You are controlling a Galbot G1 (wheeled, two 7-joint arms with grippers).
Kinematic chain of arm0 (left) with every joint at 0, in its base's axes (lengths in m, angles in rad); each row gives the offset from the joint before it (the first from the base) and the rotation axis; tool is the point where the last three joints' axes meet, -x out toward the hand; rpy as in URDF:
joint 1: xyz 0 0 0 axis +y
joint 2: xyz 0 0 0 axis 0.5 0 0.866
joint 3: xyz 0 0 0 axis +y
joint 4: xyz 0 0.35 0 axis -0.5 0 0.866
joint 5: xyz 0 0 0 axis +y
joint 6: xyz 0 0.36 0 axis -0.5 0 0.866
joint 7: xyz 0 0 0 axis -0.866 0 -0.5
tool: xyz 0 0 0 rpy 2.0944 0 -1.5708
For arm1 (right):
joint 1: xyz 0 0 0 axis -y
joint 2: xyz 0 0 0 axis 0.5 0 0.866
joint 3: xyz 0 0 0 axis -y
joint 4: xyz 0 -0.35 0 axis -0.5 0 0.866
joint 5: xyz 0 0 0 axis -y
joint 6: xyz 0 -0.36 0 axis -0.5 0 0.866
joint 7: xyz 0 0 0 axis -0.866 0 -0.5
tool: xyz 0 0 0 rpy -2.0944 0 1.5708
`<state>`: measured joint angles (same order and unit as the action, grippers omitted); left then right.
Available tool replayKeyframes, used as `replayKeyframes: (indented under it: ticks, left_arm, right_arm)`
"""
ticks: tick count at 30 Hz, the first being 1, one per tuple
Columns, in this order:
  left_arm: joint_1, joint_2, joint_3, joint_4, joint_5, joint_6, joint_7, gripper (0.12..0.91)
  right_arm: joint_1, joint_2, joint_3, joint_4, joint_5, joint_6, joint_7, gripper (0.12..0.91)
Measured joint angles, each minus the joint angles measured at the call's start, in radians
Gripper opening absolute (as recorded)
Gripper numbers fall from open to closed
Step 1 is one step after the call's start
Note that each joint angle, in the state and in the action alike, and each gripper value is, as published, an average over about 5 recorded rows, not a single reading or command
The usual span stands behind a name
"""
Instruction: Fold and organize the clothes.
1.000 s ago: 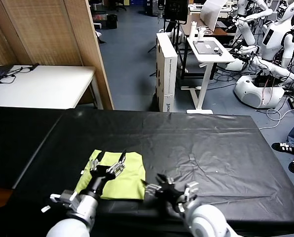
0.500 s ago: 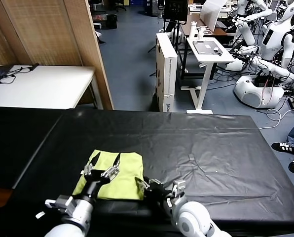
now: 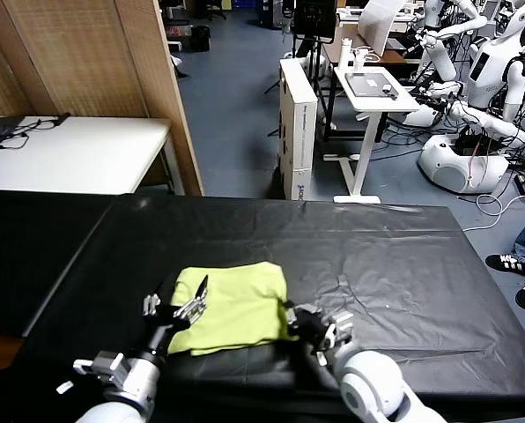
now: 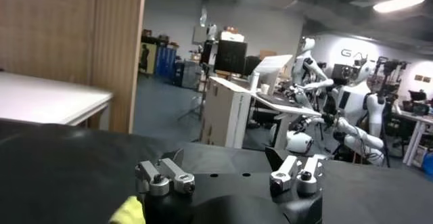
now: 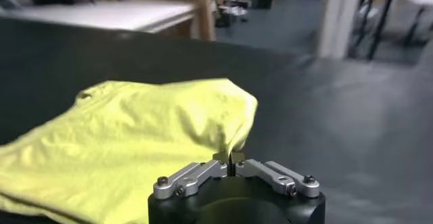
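Note:
The clothes, one folded lime-green T-shirt [image 3: 236, 304], lie on the black table cover [image 3: 395, 256] near its front edge. My right gripper [image 3: 298, 322] is at the shirt's near right corner, and in the right wrist view this gripper [image 5: 229, 159] is shut on a pinched fold of the T-shirt [image 5: 135, 134]. My left gripper [image 3: 180, 301] hovers over the shirt's left edge, open with nothing between its fingers. In the left wrist view the left gripper [image 4: 226, 163] shows wide apart, with a sliver of the T-shirt [image 4: 128, 213] below it.
A white table [image 3: 69, 154] and a wooden partition [image 3: 113, 62] stand at the back left. Behind the table are a white cabinet [image 3: 298, 123], a small desk [image 3: 377, 92] and other robots [image 3: 474, 115]. A person's feet [image 3: 522, 264] show at the far right.
My right gripper has shut on the shirt's right corner and moved right, dragging the shirt that way. The left gripper has stayed open over the left edge.

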<state>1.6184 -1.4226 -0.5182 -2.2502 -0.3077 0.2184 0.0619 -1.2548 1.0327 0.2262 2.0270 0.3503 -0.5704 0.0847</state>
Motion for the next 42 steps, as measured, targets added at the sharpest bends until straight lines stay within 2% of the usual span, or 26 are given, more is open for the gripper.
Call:
replayKeyframes:
  ticks: [3, 9, 12, 17, 20, 23, 28, 36, 39, 42]
  left_arm:
    - [0.001, -0.006, 0.009, 0.002, 0.002, -0.002, 0.002, 0.907]
    - [0.011, -0.015, 0.02, 0.009, 0.009, -0.011, 0.009, 0.907]
    - [0.014, -0.014, 0.018, 0.014, 0.009, -0.014, 0.013, 0.907]
    - [0.011, -0.007, 0.013, 0.024, 0.005, -0.016, 0.015, 0.907]
    - [0.006, -0.005, 0.012, 0.029, -0.001, -0.016, 0.015, 0.907]
    - [0.002, -0.006, 0.014, 0.032, -0.002, -0.015, 0.014, 0.907]
    - [0.006, -0.013, 0.021, 0.033, 0.003, -0.016, 0.013, 0.907]
    - [0.038, -0.017, 0.01, 0.034, 0.012, -0.039, 0.014, 0.907]
    - [0.05, -0.018, 0.008, 0.038, 0.014, -0.049, 0.015, 0.907]
    - [0.06, -0.022, 0.008, 0.04, 0.018, -0.056, 0.016, 0.907]
  right_arm:
    - [-0.008, -0.024, 0.036, 0.003, -0.012, -0.009, 0.008, 0.151]
    - [-0.027, -0.048, 0.078, 0.024, 0.029, -0.046, 0.029, 0.172]
    - [-0.048, -0.06, 0.102, 0.041, 0.065, -0.066, 0.041, 0.298]
    - [-0.102, -0.068, 0.154, 0.077, 0.094, -0.078, 0.054, 0.616]
    - [-0.138, -0.064, 0.192, 0.093, 0.111, -0.033, 0.035, 0.794]
    - [-0.148, -0.055, 0.215, 0.089, 0.104, 0.045, 0.0, 0.888]
    - [-0.1, -0.035, 0.195, 0.042, 0.044, 0.147, -0.049, 0.906]
    - [0.037, 0.005, 0.108, -0.102, -0.033, 0.263, -0.049, 0.907]
    - [0.07, 0.023, 0.084, -0.163, -0.069, 0.273, -0.043, 0.907]
    - [0.089, 0.045, 0.061, -0.218, -0.128, 0.253, -0.044, 0.907]
